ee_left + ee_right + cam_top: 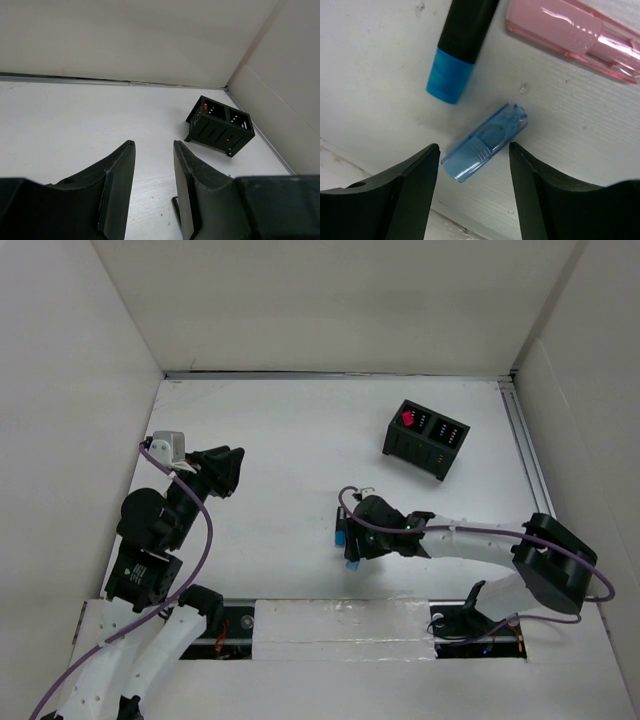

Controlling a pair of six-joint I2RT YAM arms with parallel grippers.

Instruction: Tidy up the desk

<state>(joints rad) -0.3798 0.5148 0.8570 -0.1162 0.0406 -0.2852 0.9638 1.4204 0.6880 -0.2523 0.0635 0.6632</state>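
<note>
White desk [270,430]: black compartment box [425,438] far right; blue cap [485,142], black marker [462,40] (blue tip), pink clear case [575,40] close together near front.

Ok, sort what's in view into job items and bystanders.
Job: desk, black organizer, blue cap, blue-tipped marker, pink clear piece, right gripper.
Just there: white wall panels, metal rail along the desk's edge.
</note>
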